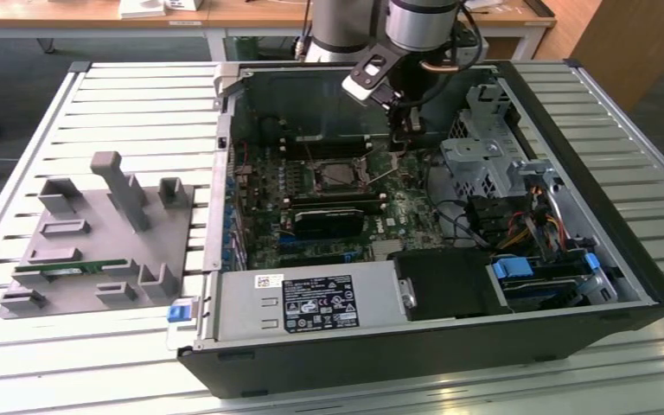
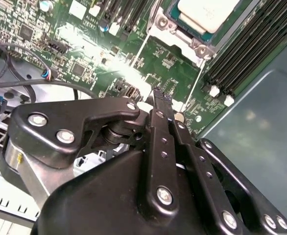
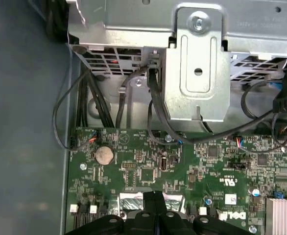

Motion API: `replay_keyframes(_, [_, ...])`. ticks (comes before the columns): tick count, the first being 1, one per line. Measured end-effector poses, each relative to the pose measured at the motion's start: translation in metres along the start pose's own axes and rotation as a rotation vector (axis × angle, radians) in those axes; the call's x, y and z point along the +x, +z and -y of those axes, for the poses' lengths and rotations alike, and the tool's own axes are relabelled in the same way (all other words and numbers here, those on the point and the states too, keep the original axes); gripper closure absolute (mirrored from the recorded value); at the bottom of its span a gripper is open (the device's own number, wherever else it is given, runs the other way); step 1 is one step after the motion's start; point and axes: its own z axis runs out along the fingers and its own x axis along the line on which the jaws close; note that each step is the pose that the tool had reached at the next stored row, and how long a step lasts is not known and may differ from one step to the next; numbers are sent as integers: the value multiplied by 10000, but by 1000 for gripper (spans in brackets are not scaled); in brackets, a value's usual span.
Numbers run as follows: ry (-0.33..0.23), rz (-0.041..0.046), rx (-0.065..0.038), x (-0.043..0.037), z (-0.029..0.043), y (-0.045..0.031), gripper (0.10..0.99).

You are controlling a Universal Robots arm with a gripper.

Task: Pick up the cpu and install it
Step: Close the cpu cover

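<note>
While the cpu [image 2: 207,13] lies in its socket [image 2: 175,36] on the green board [image 2: 168,63], pale metal top up, the gripper [image 2: 159,97] hangs near the socket, over the board, fingers [image 2: 162,132] pressed together with nothing between them. In the exterior view the arm [image 1: 424,26] reaches down into the open computer case [image 1: 424,359]

I see an open case [image 1: 424,363] lying on the slatted table [image 1: 136,95]. On the exterior view's left, a grey fixture [image 1: 101,251] holds a green memory stick [image 1: 73,269]. A coin cell [image 3: 104,155] sits on the motherboard [image 3: 148,172].
</note>
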Motion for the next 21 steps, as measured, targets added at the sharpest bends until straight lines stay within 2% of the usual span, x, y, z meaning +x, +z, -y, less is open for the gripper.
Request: replay_keyframes(21, [293,12,4,65,-163,62,980])
